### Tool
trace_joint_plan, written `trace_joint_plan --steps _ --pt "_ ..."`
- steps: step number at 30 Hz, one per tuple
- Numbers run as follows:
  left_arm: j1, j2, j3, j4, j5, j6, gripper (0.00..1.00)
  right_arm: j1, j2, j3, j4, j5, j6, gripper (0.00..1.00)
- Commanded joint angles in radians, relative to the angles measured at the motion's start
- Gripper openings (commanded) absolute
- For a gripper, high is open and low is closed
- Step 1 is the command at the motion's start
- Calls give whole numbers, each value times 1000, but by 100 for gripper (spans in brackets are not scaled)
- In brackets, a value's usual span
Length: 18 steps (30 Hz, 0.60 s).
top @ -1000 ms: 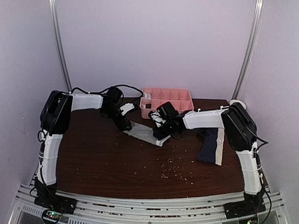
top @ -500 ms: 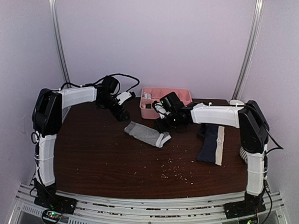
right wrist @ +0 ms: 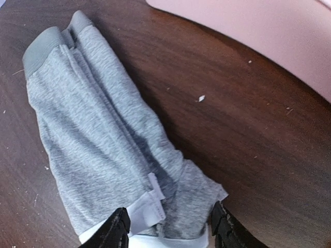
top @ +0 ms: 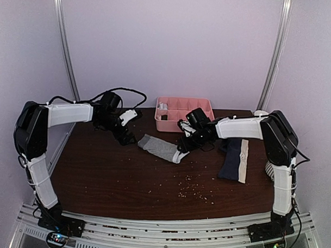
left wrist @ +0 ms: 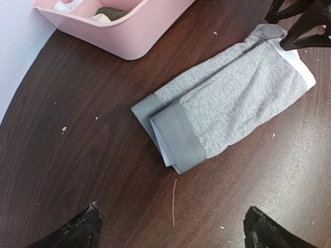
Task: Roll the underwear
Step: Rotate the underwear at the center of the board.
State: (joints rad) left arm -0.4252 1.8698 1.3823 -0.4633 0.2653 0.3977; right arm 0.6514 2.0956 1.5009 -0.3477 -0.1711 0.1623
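Observation:
The grey underwear point(top: 161, 148) lies folded into a long strip on the dark table, its grey waistband end toward the left arm point(left wrist: 227, 106). My left gripper point(left wrist: 173, 235) hovers open just short of that end, nothing between its fingers point(top: 126, 138). My right gripper point(right wrist: 170, 232) stands open over the opposite end, a finger on either side of the cloth and its white label point(top: 182, 146). The grey underwear point(right wrist: 103, 139) lies flat under it. The navy underwear point(top: 233, 159) with its cream-white waistband lies flat at the right, partly under the right arm.
A pink compartment tray point(top: 201, 103) stands at the back centre, just behind the grey underwear; its wall shows in the left wrist view point(left wrist: 124, 39) and the right wrist view point(right wrist: 258, 31). Small crumbs point(top: 193, 187) are scattered on the table toward the front.
Both grippers let go of the grey underwear, which now lies on the table. The left arm drew back to the left; the right gripper opened, rose, then came down over the right end.

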Motion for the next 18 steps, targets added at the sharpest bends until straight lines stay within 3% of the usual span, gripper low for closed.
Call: trace_joint_plan --steps 1,9,18 --pt "2 -55 -56 64 57 27 98 8 -9 -67 61 -141 21 55" --pt "2 -105 -118 87 73 70 98 71 -85 -221 153 -245 55 50" --pt "-2 -142 -170 90 149 178 98 292 -193 -411 447 -302 240 51"
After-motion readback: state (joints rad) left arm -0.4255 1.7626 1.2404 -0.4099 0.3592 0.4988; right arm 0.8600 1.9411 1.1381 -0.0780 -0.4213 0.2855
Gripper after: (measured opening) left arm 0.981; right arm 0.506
